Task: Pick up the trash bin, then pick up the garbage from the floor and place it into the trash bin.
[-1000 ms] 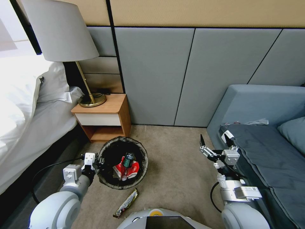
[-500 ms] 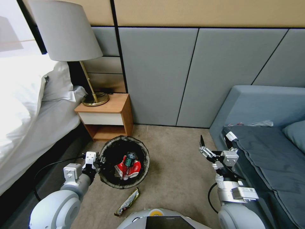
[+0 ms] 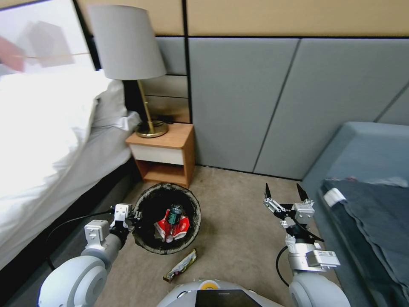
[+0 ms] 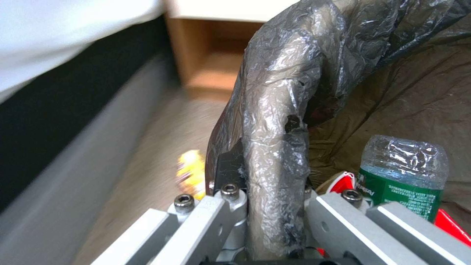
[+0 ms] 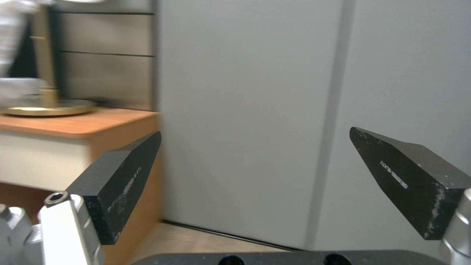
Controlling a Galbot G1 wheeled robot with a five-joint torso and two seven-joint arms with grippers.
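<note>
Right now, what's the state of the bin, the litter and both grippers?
Trash bin: upright, liner on, rim clamped.
Left gripper: shut on the bin's rim.
Right gripper: open, empty, held above the carpet.
Bottle: in the bin.
Red-and-white carton: in the bin.
Snack wrapper: on the carpet.

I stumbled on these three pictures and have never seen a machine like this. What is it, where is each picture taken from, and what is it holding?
It is a wheeled robot with two arms. The wide picture comes from a camera on its head, looking down at a bedroom floor; the other two come from cameras on its wrists.

The left gripper is clamped on the rim of the small round trash bin with a dark bag liner; the left wrist picture shows the fingers pinching that liner. Inside lie a green-labelled plastic bottle and a red-and-white carton.

The right gripper hangs open and empty beside a grey sofa. A shiny snack wrapper lies on the beige carpet in front of the bin.
</note>
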